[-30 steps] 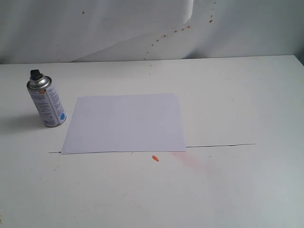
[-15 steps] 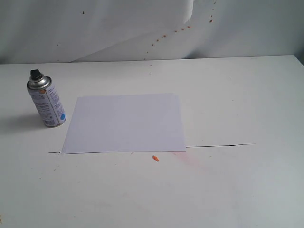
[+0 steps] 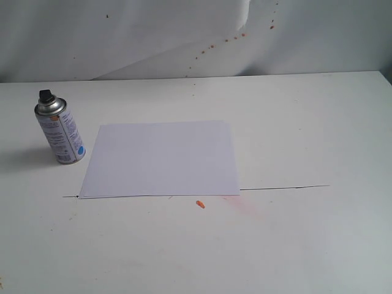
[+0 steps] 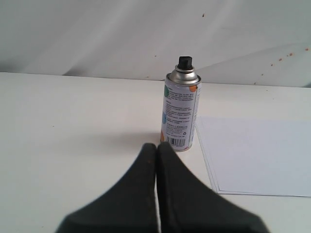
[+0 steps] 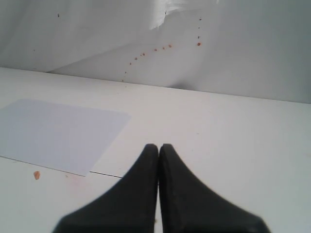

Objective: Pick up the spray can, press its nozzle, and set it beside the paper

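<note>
The small silver metal spray can with a white label (image 3: 60, 131) stands upright on the white table (image 3: 306, 122). Its little black nozzle (image 3: 45, 95) is on top. It stands in the open, just beside the left edge of the flat white sheet of paper (image 3: 160, 158). A tiny orange speck (image 3: 199, 204) lies near the paper's front edge. The black left pincer (image 4: 156, 148) is pressed together, with its tips high above the table and back from the can. The black right pincer (image 5: 159, 148) is pressed together too, over bare table near the paper.

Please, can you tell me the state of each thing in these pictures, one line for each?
paper: lying flat on the table, blank.
spray can: standing upright, not held, apart from the paper.
nozzle: on top of the can, nothing pressing it.
left end effector: shut, empty, short of the can.
right end effector: shut, empty.
</note>
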Robot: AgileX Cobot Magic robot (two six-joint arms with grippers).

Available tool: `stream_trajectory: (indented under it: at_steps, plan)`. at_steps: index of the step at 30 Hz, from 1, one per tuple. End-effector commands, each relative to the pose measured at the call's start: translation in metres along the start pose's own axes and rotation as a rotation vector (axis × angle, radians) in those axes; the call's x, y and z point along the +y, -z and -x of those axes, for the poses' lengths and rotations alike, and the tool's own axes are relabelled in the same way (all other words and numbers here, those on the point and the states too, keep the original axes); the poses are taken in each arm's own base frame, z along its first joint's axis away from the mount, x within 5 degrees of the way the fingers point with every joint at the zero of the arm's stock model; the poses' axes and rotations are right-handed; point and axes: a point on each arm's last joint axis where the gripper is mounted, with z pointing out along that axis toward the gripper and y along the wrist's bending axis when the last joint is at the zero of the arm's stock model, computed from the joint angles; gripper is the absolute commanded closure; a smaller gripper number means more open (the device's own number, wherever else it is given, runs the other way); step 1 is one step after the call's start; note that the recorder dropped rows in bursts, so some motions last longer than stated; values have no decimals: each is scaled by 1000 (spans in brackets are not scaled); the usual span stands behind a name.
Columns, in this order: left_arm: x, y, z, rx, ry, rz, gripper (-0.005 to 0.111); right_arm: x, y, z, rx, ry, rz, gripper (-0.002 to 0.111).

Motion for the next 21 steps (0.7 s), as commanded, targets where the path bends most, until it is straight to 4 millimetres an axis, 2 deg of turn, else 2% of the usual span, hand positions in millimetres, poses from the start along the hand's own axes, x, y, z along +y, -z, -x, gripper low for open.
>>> stream_trajectory:
  at_steps: [1,21]
  plan:
    - [0,0,0,-10,-2,-4,107,0,0,-2,7,3,-8,108]
    - [0,0,0,-10,-4,-4,107,-3,1,-11,106,-25,-42,108]
